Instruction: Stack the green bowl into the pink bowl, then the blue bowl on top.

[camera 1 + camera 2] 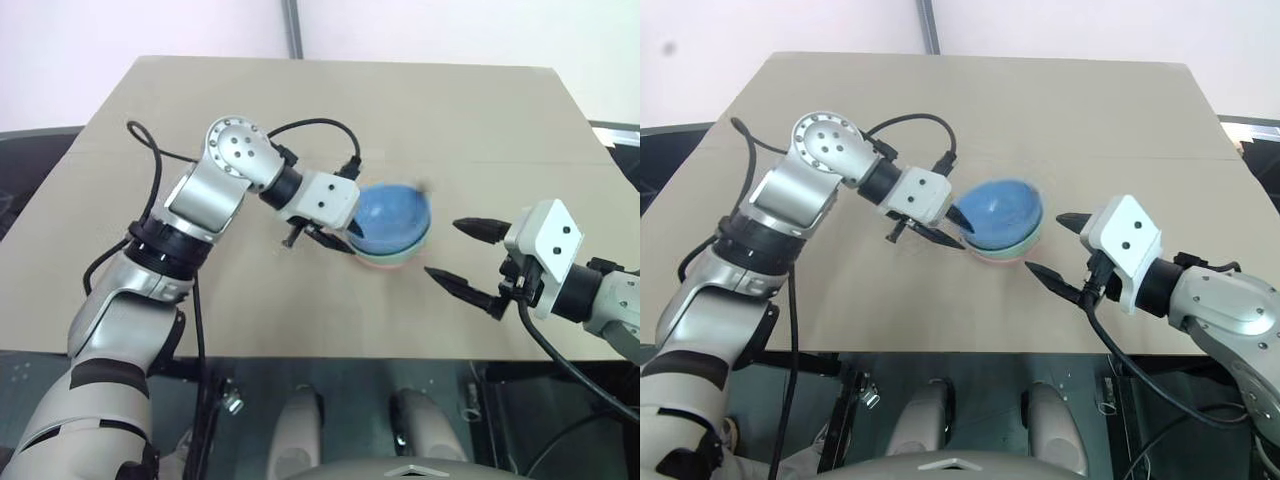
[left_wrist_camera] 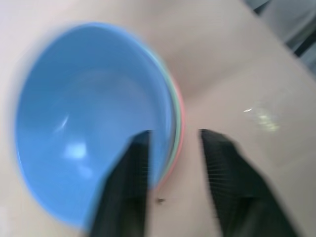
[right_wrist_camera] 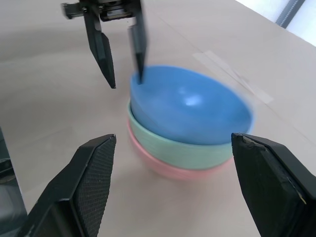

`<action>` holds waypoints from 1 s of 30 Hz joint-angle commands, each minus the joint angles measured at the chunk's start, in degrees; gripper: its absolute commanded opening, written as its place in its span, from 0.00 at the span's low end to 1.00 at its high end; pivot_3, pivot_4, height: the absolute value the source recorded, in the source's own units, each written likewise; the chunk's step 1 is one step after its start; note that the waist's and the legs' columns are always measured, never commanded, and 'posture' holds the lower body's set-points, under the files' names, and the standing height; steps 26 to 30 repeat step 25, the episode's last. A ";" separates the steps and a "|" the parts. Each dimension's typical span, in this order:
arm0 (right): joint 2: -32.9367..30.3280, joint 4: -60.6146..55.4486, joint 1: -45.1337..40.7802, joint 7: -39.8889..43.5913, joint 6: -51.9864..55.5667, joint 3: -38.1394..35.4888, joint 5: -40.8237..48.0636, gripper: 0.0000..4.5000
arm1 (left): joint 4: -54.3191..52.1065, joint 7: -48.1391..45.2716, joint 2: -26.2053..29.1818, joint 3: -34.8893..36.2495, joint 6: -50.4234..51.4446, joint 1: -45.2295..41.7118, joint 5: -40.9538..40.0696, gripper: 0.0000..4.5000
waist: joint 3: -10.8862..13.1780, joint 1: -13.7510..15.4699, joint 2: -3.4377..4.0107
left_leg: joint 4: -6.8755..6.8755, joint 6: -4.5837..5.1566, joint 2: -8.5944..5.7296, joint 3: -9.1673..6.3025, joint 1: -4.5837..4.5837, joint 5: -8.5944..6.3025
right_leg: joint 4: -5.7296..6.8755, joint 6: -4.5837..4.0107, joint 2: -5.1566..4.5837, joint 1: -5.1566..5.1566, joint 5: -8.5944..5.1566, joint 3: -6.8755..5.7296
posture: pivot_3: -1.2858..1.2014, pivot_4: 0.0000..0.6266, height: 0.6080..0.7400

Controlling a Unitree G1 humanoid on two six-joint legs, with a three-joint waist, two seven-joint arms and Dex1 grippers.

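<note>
The tan table [image 1: 450, 110] spans most of the head view, its far edge along the top of the frame and its near edge running across the lower third; wide bare surface lies behind the bowls toward the top and at both sides. The left arm reaches in from the lower left of the frame, elbow raised, forearm angled toward frame centre, wrist bent so the left gripper [image 1: 335, 240] points down and rightward at the stack. Its fingers stand apart, straddling the near-left rim of the blue bowl [image 1: 392, 218]: one finger inside the rim, the other outside it, with a gap visible at the wall, so no pinch is evident. The right arm enters from the lower right of the frame, forearm roughly level, the right gripper [image 1: 462, 255] aimed leftward at the stack, fingers spread wide and holding nothing, tips just short of the bowls. At frame centre the three bowls sit nested: the blue bowl on top, slightly tilted, inside the green bowl [image 3: 173, 143], which sits in the pink bowl [image 3: 168, 168] on the table.
</note>
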 commanded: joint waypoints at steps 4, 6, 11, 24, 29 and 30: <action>-0.94 -2.14 2.03 -1.85 -0.89 -3.56 2.74 0.91 | -2.97 3.53 2.39 8.05 9.08 0.55 -3.23 0.40 | 0.00 -0.37 0.00 | 0.00 0.01 0.00 0.00 0.01 -0.01 | 0.04 0.00 0.01 -0.01 0.00 0.02 | 0.52 0.24 1.00; -1.17 -1.85 2.92 -1.63 -1.42 -3.93 3.25 0.91 | -6.03 5.84 3.67 13.06 19.85 2.95 -8.34 0.40 | 0.00 -0.53 0.00 | 0.00 0.01 0.01 0.00 0.05 -0.01 | 0.13 0.01 0.02 -0.01 -0.01 0.03 | 0.52 0.24 1.00; -0.16 0.96 6.51 0.12 -3.70 -4.90 5.04 0.91 | -19.90 14.98 7.87 30.73 33.72 19.44 -19.25 0.40 | 0.00 -1.68 0.00 | 0.04 0.01 0.02 0.00 0.09 -0.01 | 0.30 0.06 0.00 -0.02 -0.06 0.05 | 0.52 0.24 1.00; -7.94 10.17 13.79 9.55 -6.65 -12.19 4.21 0.91 | -41.26 23.45 12.10 54.33 43.09 57.48 -31.53 0.40 | -0.02 -1.00 -0.15 | 0.14 0.01 0.01 -0.01 0.23 -0.01 | 0.34 0.09 -0.03 0.08 -0.08 0.00 | 0.52 0.24 1.00; -8.44 10.49 13.93 10.25 -6.79 -12.56 4.36 0.91 | -41.56 23.90 12.33 54.73 42.98 58.45 -31.62 0.40 | -0.02 -1.00 -0.15 | 0.15 0.01 0.01 0.01 0.27 -0.01 | 0.34 0.10 -0.03 0.10 -0.08 0.02 | 0.52 0.24 1.00; -8.44 10.49 13.93 10.25 -6.79 -12.56 4.36 0.91 | -41.56 23.90 12.33 54.73 42.98 58.45 -31.62 0.40 | -0.02 -1.00 -0.15 | 0.15 0.01 0.01 0.01 0.27 -0.01 | 0.34 0.10 -0.03 0.10 -0.08 0.02 | 0.52 0.24 1.00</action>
